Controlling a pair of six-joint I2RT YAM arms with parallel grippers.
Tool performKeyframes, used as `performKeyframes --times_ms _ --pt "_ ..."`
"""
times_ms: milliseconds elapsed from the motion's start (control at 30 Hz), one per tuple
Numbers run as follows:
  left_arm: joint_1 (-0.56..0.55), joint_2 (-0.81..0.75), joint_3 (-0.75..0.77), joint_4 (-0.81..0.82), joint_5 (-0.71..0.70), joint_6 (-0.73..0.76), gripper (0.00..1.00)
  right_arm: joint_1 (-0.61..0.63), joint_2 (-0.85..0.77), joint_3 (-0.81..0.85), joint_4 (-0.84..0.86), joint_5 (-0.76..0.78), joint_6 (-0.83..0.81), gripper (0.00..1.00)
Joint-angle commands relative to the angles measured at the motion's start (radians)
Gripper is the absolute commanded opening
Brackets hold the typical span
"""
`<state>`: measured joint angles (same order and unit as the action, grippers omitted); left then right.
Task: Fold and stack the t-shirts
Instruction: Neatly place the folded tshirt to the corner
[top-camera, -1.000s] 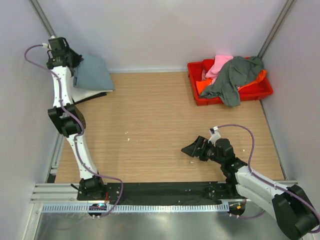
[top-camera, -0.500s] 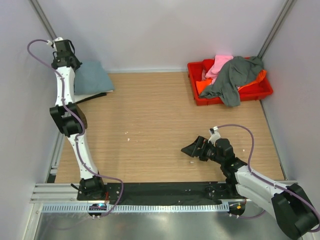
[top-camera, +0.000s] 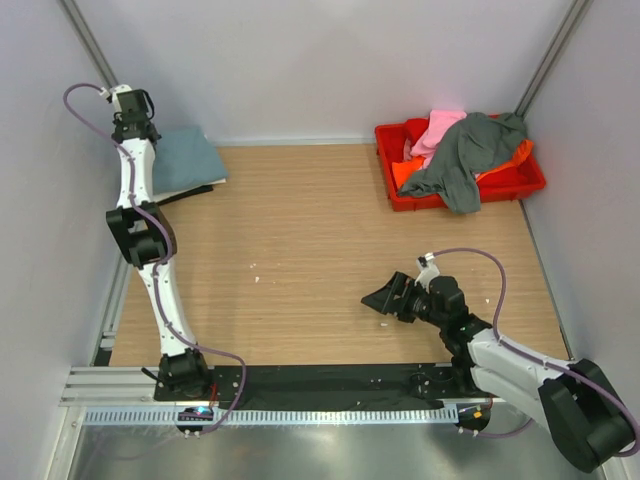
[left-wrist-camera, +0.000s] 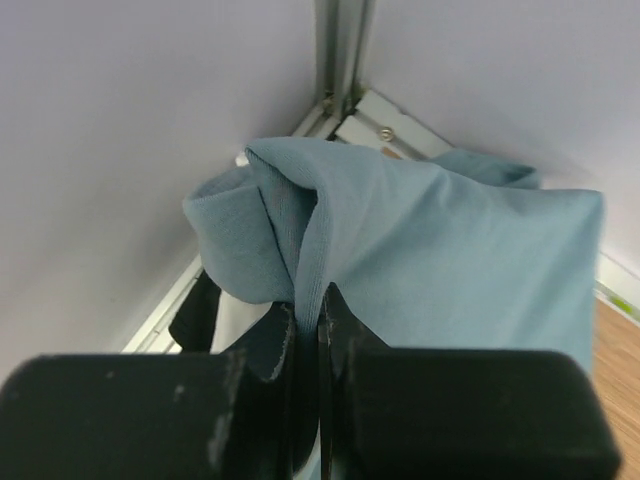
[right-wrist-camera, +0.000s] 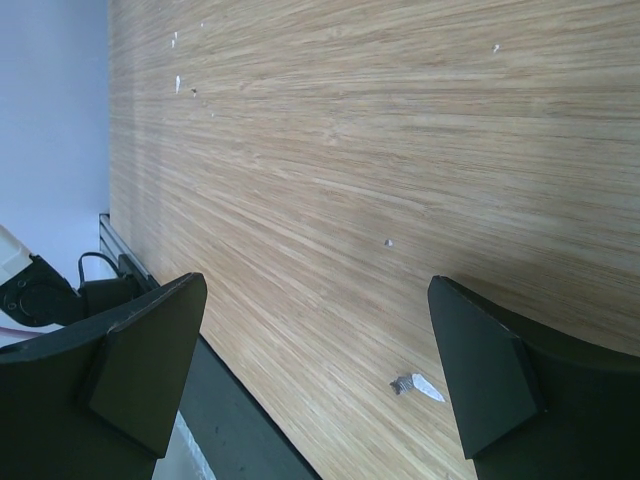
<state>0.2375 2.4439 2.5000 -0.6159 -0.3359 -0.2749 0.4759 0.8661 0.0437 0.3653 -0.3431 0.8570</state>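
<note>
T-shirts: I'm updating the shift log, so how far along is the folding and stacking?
Done: the blue-grey t-shirt looks folded in the far left corner, on top of white cloth. In hand: the left hand is shut on that shirt's edge; the right hand is open and empty above the table. Left: the dark grey t-shirt, pink t-shirt and orange t-shirt lie crumpled in the red crate.

The left arm has moved lower along the left wall, with its elbow shifted slightly right and its wrist carried slightly toward the front. The blue-grey t-shirt (pinched at a fold by the left gripper) has been pulled along with it. Its raised bulge has been flattened, and it now seems to lie lower and smaller, though this is hard to judge from above.
</note>
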Motion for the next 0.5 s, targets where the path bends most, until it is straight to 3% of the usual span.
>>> performKeyframes --times_ms 0,133,333,433,467 --pt "0.020 0.024 0.040 0.152 -0.051 0.049 0.05 0.004 0.037 -0.005 0.064 -0.005 -0.003 1.00" --pt "0.029 0.055 0.022 0.249 0.035 0.043 0.11 0.004 0.077 0.004 0.080 -0.010 -0.004 1.00" --pt "0.063 0.159 0.022 0.249 -0.051 0.083 0.13 0.004 0.123 0.018 0.090 -0.014 -0.004 1.00" --pt "0.094 0.181 0.022 0.248 -0.016 0.059 0.20 0.004 0.139 0.022 0.093 -0.016 -0.007 1.00" --pt "0.100 0.184 0.022 0.243 -0.005 0.048 0.31 0.004 0.142 0.024 0.095 -0.017 -0.006 1.00"
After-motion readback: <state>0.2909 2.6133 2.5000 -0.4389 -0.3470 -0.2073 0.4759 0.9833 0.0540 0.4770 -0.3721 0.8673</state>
